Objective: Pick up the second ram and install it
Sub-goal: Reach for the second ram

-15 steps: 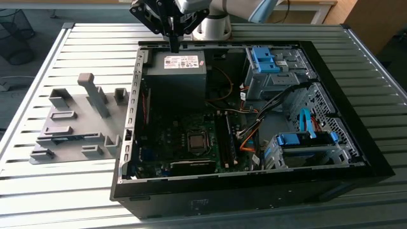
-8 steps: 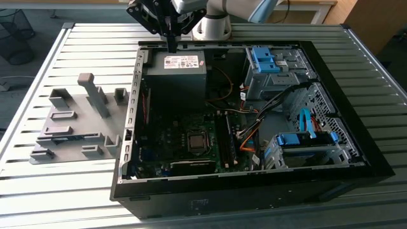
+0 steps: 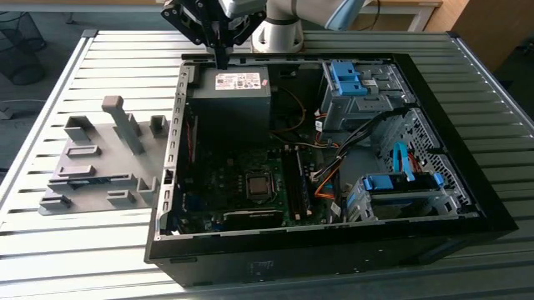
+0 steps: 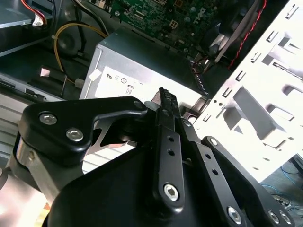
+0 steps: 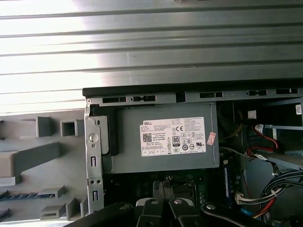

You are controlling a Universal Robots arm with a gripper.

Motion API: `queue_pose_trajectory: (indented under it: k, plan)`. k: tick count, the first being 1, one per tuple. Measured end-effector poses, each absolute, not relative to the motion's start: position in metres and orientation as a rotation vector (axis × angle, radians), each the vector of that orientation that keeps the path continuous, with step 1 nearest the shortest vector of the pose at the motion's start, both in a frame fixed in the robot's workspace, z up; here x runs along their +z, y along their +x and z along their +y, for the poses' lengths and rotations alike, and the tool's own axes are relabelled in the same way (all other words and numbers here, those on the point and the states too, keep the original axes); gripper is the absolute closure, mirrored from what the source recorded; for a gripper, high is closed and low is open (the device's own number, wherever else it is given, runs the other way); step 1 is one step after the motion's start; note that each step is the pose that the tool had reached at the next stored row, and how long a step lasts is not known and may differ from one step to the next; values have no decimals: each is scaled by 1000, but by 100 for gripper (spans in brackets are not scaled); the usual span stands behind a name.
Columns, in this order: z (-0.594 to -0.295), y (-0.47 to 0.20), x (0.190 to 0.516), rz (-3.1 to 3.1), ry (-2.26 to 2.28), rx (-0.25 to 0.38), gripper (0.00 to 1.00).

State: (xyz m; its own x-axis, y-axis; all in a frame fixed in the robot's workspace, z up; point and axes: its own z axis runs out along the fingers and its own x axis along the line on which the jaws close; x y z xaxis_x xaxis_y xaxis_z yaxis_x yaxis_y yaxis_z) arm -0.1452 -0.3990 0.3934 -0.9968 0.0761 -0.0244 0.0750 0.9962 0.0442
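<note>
Here jaws together, empty, above power supply (image 3: 229, 100); second ram (image 3: 87, 182) well apart, in grey fixture (image 3: 96, 139)

One open computer case (image 3: 492, 219) on one slatted surface (image 3: 84, 262); inside it one power supply (image 3: 229, 106) and two blue drive brackets (image 3: 346, 78); beside it one grey fixture (image 3: 109, 147) with one blue ram stick (image 3: 84, 182).

Blk PC case (image 3: 334, 265) holds grey PSU (image 3: 229, 109) w/ white label (image 3: 239, 81), green mobo (image 4: 156, 19), blue drive brackets (image 3: 346, 78) & orange cables (image 3: 326, 182); beside case, grey fixture (image 3: 100, 169) on silver ribbed table (image 3: 75, 256); blk gripper (image 3: 222, 62).
</note>
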Motion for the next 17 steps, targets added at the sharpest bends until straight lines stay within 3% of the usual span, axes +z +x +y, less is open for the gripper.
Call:
queue_pose_trajectory:
  k: [17]
  plan:
    - [-399,-170,393,3112,118,68,89]
